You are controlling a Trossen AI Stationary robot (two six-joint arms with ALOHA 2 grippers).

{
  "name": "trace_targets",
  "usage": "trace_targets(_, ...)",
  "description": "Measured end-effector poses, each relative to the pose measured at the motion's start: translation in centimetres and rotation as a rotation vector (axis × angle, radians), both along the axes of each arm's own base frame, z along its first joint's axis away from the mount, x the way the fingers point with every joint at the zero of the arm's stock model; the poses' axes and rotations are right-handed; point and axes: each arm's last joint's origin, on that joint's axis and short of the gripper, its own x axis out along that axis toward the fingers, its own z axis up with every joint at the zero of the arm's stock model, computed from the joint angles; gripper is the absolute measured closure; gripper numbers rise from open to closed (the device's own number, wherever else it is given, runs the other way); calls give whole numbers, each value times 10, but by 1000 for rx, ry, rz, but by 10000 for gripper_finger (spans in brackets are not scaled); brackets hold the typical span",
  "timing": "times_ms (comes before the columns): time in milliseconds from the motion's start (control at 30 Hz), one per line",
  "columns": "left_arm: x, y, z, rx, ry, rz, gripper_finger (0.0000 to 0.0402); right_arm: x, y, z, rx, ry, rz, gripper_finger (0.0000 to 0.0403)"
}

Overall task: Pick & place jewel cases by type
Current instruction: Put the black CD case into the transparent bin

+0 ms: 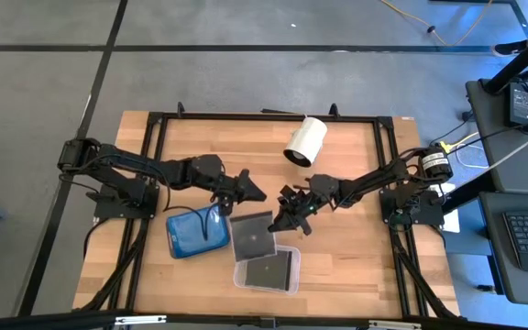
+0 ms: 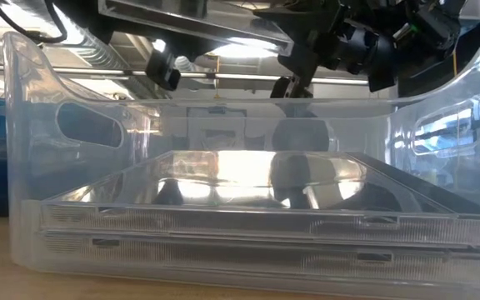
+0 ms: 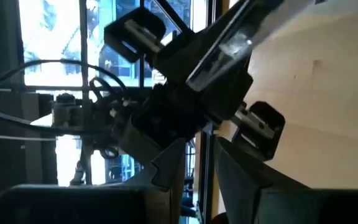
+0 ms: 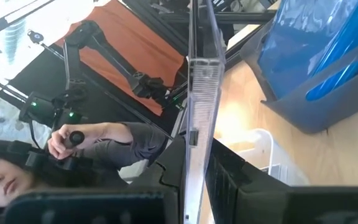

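Observation:
My right gripper (image 1: 282, 218) is shut on a dark grey jewel case (image 1: 250, 234), which hangs over the table between a blue tray (image 1: 195, 234) and a clear tray (image 1: 241, 275). In the right wrist view the case (image 4: 201, 74) shows edge-on between my fingers. Dark jewel cases (image 1: 271, 269) lie stacked flat in the clear tray. My left gripper (image 1: 257, 192) hovers just beyond the held case's far edge, toward the table's left. Its fingers (image 3: 163, 171) stand a little apart with nothing between them. My right gripper pinches the jewel case's two flat faces between its two fingers, at the edge nearest the table's right side (image 4: 197, 146). The fingers come about level from the table's right. The case sticks out ahead of them, lifted clear of the table and both trays.
A white cylinder (image 1: 305, 140) lies on the table's far side. The clear tray's wall (image 2: 23, 167) fills the low view. A person's hand (image 4: 73, 140) shows beyond the table in the right wrist view. Bare wood lies at the table's far left and near right.

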Motion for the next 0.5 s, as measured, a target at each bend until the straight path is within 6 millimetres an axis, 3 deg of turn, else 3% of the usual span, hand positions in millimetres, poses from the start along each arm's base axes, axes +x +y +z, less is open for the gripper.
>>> trace_targets(400,0,6,-2,15,29,196,319,0,0,-1,-11,4,-3,356)
trace_targets(500,-3,7,4,-33,3,256,321,0,0,-1,-14,2,-4,356)
